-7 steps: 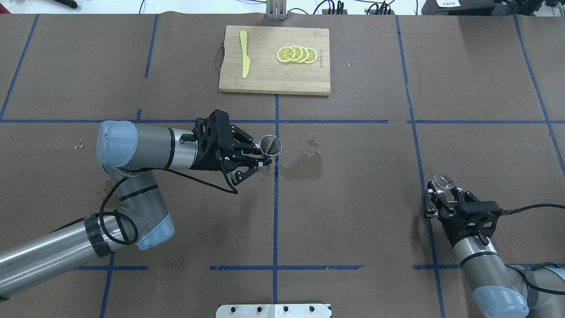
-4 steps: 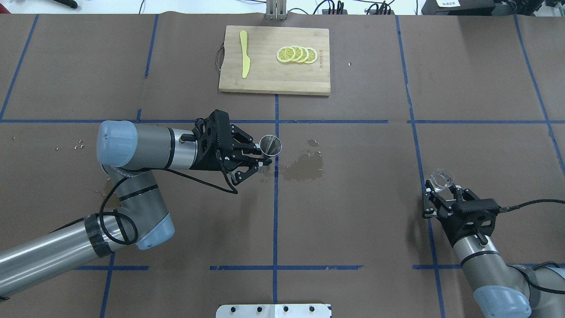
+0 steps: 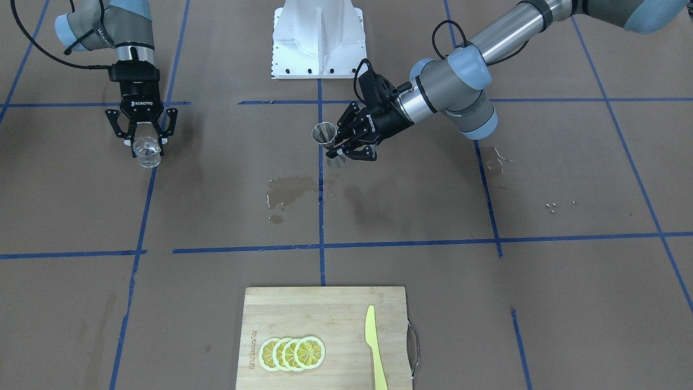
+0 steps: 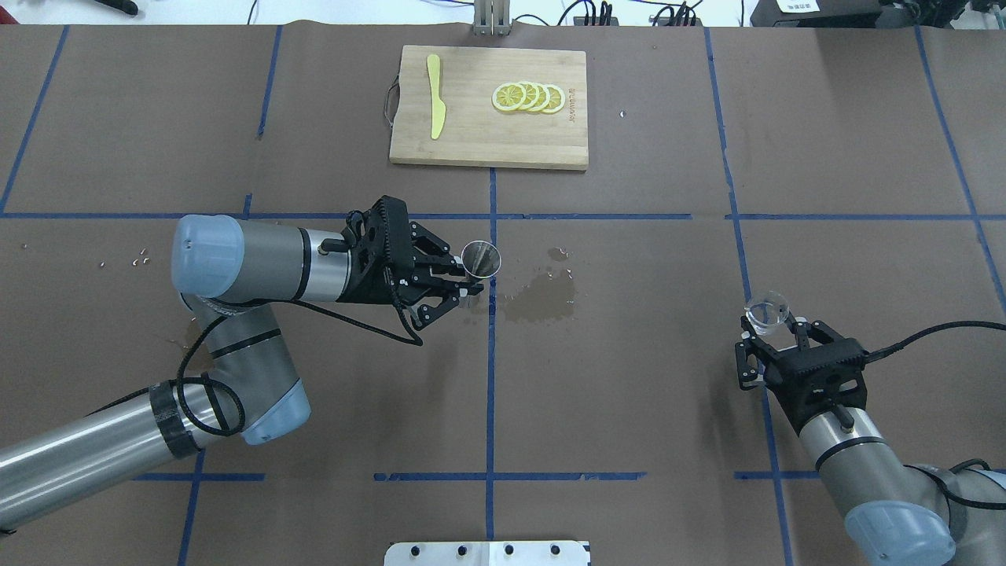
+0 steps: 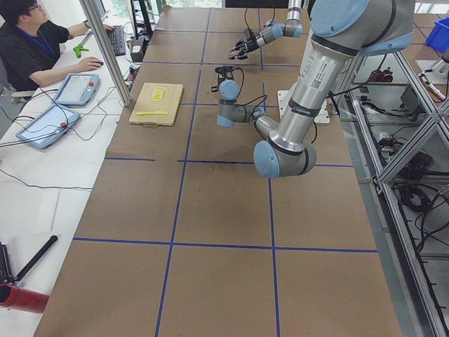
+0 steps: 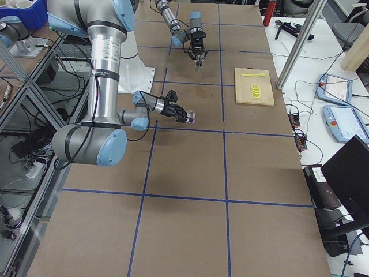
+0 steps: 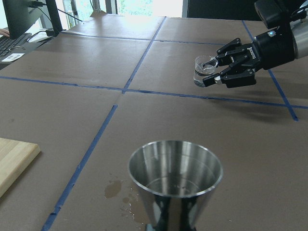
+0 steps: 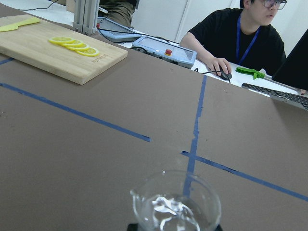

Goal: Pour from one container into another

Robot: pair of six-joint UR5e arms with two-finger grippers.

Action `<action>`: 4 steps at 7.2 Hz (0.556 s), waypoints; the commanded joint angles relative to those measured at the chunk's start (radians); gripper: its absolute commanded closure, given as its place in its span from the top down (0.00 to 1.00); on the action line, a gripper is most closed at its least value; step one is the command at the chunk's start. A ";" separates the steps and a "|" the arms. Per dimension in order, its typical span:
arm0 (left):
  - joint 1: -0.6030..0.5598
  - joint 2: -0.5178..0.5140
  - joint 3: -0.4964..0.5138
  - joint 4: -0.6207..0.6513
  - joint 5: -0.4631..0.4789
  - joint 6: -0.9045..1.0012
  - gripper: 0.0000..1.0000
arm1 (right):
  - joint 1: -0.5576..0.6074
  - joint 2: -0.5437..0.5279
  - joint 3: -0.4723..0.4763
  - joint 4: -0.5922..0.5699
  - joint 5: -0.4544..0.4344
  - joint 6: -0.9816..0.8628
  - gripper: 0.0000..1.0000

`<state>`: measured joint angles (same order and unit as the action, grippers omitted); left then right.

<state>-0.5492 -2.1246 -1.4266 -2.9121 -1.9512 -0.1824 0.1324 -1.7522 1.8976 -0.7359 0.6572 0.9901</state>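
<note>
The left tool (image 4: 465,281) is clamped on the narrow waist of the steel jigger (image 4: 481,259), its fingers pressed in from either side. The jigger is held mouth-up in the air above the middle of the bench (image 4: 629,409). From the left wrist camera its upper cone (image 7: 175,178) fills the foreground (the mirrored inside makes it hard to say whether anything lies in it). The lower cone is cut off at the bottom edge there and partly hidden behind the fingers in the front-facing view.

The right tool (image 4: 774,328) is closed around the small clear glass cup (image 4: 768,312), held upright with a finger on each side, well apart from the jigger and out toward the robot's right end of the bench. A shallow pool of clear liquid sits in the cup's bottom (image 8: 175,207), and its pouring lip shows at the rim. The cup's base is off the bench.

A dark wet stain (image 4: 541,299) spreads on the brown paper just right of the jigger, between the two tools. On the far side lies a wooden cutting board (image 4: 471,141) with a row of overlapping lemon slices (image 4: 528,97) and a yellow knife (image 4: 435,95). Blue tape lines (image 4: 491,377) grid the paper. Beyond the bench a person (image 8: 240,38) sits at a keyboard.
</note>
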 commanded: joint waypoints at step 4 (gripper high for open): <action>0.002 -0.001 0.002 0.002 0.002 0.006 0.00 | 0.084 0.158 0.089 -0.013 0.167 -0.248 0.00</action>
<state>-0.5488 -2.1259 -1.4255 -2.9105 -1.9502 -0.1768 0.2137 -1.6241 1.9650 -0.7404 0.8145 0.7706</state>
